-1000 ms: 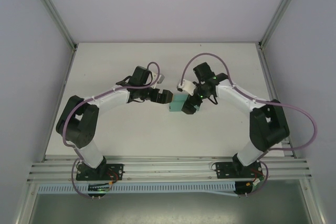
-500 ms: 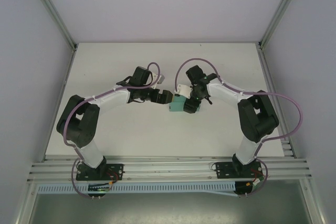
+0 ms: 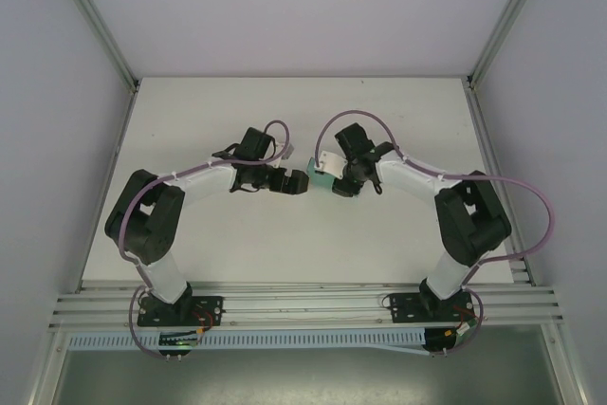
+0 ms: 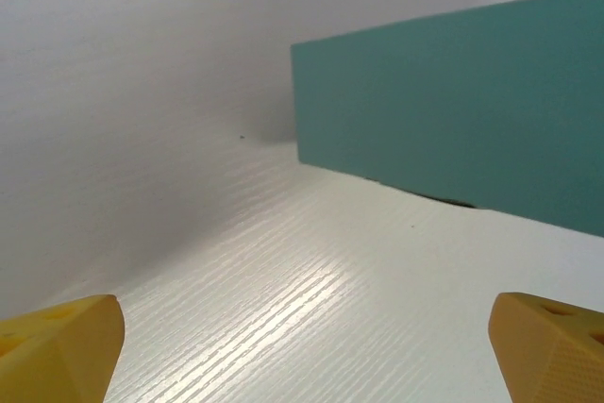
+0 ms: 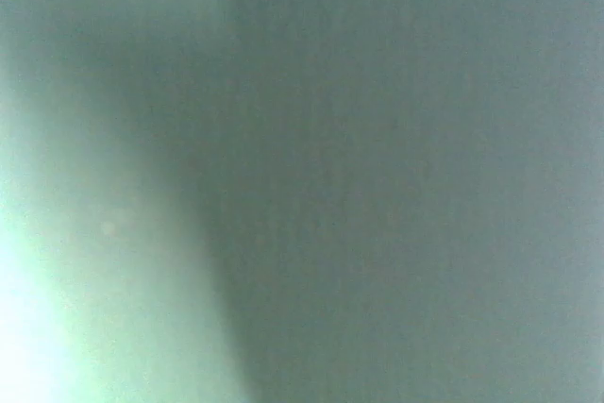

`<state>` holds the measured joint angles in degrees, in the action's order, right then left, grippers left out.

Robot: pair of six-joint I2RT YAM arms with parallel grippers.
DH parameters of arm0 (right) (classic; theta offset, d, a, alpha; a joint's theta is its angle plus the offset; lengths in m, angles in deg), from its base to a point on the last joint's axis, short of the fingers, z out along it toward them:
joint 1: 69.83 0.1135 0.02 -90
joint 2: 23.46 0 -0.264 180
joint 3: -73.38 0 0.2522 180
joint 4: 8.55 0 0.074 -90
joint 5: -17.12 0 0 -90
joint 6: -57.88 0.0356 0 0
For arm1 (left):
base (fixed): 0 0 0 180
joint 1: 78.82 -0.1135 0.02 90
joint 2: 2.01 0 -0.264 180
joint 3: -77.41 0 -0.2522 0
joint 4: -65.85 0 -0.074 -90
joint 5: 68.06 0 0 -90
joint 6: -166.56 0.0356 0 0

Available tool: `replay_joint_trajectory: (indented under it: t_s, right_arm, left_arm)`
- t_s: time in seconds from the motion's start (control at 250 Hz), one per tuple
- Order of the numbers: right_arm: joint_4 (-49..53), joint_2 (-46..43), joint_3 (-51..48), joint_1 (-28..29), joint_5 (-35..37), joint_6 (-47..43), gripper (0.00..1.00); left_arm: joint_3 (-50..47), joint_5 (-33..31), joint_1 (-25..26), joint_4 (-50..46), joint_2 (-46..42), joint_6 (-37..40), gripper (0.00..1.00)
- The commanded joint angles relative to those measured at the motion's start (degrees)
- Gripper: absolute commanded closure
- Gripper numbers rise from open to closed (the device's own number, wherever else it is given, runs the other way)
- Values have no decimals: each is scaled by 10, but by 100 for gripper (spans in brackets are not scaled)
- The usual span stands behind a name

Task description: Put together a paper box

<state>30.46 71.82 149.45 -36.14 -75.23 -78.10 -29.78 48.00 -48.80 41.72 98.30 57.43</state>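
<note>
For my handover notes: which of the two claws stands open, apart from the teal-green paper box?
The left claw: its yellow fingertips are spread wide over bare white table, the teal-green paper box ahead untouched. The right claw is right at the box.

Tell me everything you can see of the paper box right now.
The paper box is teal-green, thin matte card, sitting on the table, near its middle. The left wrist view shows one flat, smooth panel standing nearly upright, with a thin dark gap under part of its bottom edge. The right gripper is at it, so close its camera sees blurred teal; a grip cannot be confirmed. The left gripper is open, just short of it, not touching.
</note>
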Motion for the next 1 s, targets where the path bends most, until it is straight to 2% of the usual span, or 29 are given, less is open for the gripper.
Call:
replay_joint_trajectory:
  t_s: [0.0,0.104,0.248,0.4,0.484,0.544,0.632,0.715,0.827,0.995]
  right_arm:
    - [-75,-35,-14,11,70,13,73]
    - [-130,-33,-20,20,160,7,74]
    - [-214,4,-21,38,286,-27,74]
    - [-308,73,-20,62,372,-99,71]
    - [-317,107,-12,68,383,-108,69]
    - [-308,124,-10,74,377,-109,62]
    - [-307,136,-15,80,369,-108,58]
    - [-307,139,-24,85,363,-107,47]
    - [-301,142,-34,88,362,-102,27]
    - [-248,119,-38,95,340,-78,18]
  left_arm:
    - [0,-17,3,-7,-36,-18,2]
    - [-10,-48,3,-15,-82,-29,2]
    - [-29,-125,2,-60,-137,-45,2]
    - [-55,-188,-5,-101,-174,-73,2]
    - [-77,-193,-11,-98,-197,-79,1]
    - [-87,-198,-13,-98,-212,-80,1]
    - [-96,-208,-15,-101,-227,-79,1]
    - [-100,-213,-17,-101,-237,-77,1]
    - [-102,-210,-17,-98,-240,-75,2]
    - [-107,-200,-18,-87,-236,-74,2]
